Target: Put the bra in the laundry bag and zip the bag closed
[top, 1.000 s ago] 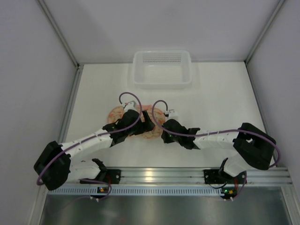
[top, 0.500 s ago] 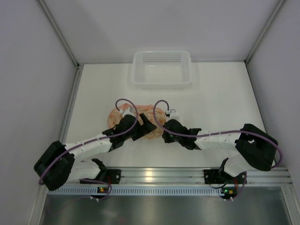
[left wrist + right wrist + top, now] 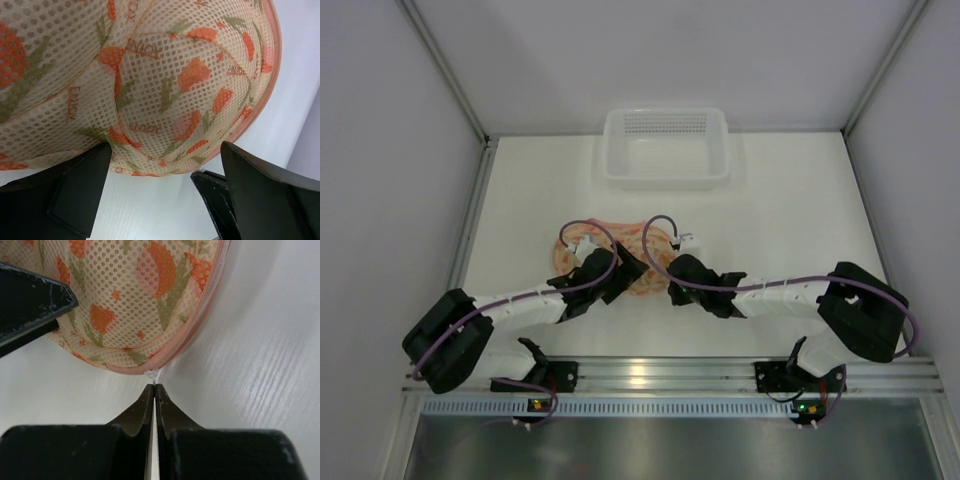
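The laundry bag [image 3: 570, 245], a mesh pouch printed with orange flowers and trimmed in coral, lies shut on the white table between both arms. The bra is hidden. My left gripper [image 3: 623, 272] stands open at the bag's near edge, its fingers [image 3: 80, 185] either side of one rounded cup [image 3: 165, 85] and just off the fabric. My right gripper [image 3: 154, 388] is shut on the small white zipper pull [image 3: 151, 375] at the coral rim of the bag [image 3: 130, 305]. In the top view the right gripper [image 3: 670, 283] sits at the bag's near right edge.
A white slotted plastic basket [image 3: 665, 147] stands at the back of the table. Grey walls close in on both sides. A finger of the left gripper [image 3: 30, 300] shows close by in the right wrist view.
My left gripper has stayed fully open and come down a little, uncovering more of the bag's middle. The right arm has not moved.
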Robot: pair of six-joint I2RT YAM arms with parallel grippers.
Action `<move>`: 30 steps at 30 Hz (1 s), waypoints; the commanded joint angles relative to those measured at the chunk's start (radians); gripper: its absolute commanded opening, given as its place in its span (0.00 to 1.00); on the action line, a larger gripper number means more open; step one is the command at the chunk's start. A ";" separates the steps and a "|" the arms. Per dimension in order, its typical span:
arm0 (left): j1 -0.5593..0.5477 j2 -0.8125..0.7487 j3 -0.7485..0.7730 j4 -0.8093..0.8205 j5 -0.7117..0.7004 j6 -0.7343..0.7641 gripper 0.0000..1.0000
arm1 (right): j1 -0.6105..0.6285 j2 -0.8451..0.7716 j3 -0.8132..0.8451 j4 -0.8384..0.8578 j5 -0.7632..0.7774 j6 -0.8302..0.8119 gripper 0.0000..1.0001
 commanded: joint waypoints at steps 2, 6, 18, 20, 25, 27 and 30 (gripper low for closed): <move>0.007 0.036 -0.037 -0.155 -0.064 -0.039 0.99 | -0.017 -0.017 0.022 -0.077 0.074 -0.052 0.00; 0.064 -0.027 -0.056 -0.206 -0.093 0.000 0.98 | -0.045 -0.065 -0.016 -0.082 0.091 -0.110 0.00; 0.193 0.013 -0.023 -0.194 -0.075 0.152 0.99 | -0.063 -0.089 -0.051 -0.044 -0.015 -0.190 0.00; 0.214 0.031 -0.014 -0.184 -0.038 0.216 0.99 | -0.061 -0.083 -0.074 0.001 -0.096 -0.195 0.00; 0.282 0.094 0.077 -0.166 0.027 0.361 0.98 | -0.051 -0.060 -0.096 0.131 -0.199 -0.181 0.00; 0.300 0.143 0.117 -0.158 0.078 0.439 0.99 | -0.040 -0.033 -0.070 0.142 -0.205 -0.172 0.00; 0.314 0.172 0.204 -0.186 0.170 0.511 0.99 | -0.032 0.053 0.040 0.130 -0.203 -0.144 0.00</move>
